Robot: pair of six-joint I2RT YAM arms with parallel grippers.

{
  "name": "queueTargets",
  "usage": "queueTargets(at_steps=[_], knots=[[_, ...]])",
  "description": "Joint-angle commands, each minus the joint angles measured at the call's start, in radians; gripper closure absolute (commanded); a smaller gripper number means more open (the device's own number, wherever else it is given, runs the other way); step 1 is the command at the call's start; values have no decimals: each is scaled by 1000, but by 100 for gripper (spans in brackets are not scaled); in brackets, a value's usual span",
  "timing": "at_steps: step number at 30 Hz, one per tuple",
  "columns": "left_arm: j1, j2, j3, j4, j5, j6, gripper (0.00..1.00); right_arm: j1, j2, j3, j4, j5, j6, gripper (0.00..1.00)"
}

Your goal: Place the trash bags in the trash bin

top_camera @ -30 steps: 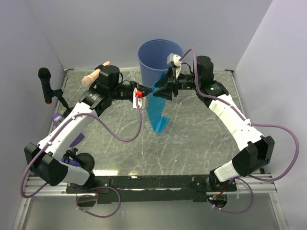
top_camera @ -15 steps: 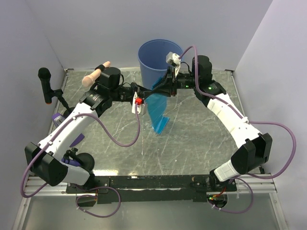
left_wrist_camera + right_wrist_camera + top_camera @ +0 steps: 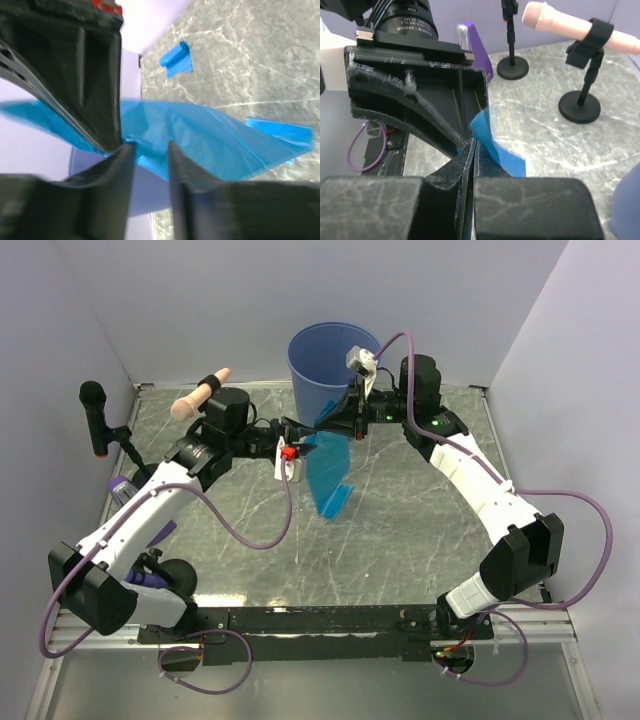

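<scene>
A long trash bag of thin blue film hangs in front of the trash bin, a round blue bucket at the back. Its lower end reaches the table. My right gripper is shut on the bag's top edge; in the right wrist view the fingers pinch the film. My left gripper faces it, tip to tip. Its jaws stand open, with the film just past the fingertips. A second small trash bag lies folded on the table near the wall.
A black microphone on a stand is at the far left, and a pink one stands behind my left arm. A purple object lies at the table's left edge. Walls close in the back and sides.
My right gripper has shut on the bag's top edge. My left gripper has opened and let the film go. Both arms have barely moved, and the bag hangs where it did.
</scene>
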Motion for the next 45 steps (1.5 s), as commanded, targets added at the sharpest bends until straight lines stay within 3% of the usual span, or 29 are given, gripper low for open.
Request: queueTargets(at_steps=[1,3,5,7,9,11,12,14,19,25,45], knots=[[14,-67,9,34,-31,-155,57,-40,-8,2,37,-48,32,100],[66,-82,29,-1,17,-247,53,-63,-9,19,0,-86,16,100],[127,-73,68,3,64,-444,52,-78,-11,44,-61,-140,-22,100],[177,-32,143,-14,156,-616,53,-81,-15,59,-132,-170,-72,100],[186,25,209,-29,214,-733,57,-83,-23,36,-90,-194,-33,100],[183,45,192,74,250,-857,62,-83,-29,5,-1,-206,82,100],[178,43,162,215,254,-958,64,-83,-29,-4,36,-203,132,100],[160,45,129,302,261,-1031,70,-81,-23,-5,88,-192,203,100],[135,79,174,262,287,-1024,71,-87,6,13,170,-166,348,100],[126,106,204,198,278,-982,50,-87,25,21,220,-152,411,100],[60,177,318,16,221,-771,67,-103,14,-5,317,-117,498,100]])
